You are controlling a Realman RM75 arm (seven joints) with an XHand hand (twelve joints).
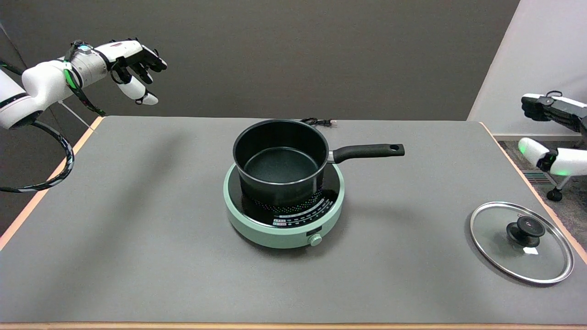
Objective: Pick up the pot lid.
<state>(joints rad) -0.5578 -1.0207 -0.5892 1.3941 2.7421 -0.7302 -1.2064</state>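
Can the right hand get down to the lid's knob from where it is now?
Probably yes: the right hand hangs open in the air beyond the glass lid, whose black knob stands uncovered on the table, nothing between them.

The pot lid point(522, 242) is a round disc of clear glass ringed by a bright metal rim, with a black knob point(526, 231) standing up at its centre. It lies flat, knob upward, on the grey tabletop close to the right edge and toward the near right corner. A small white patch shows on the glass just below the knob.
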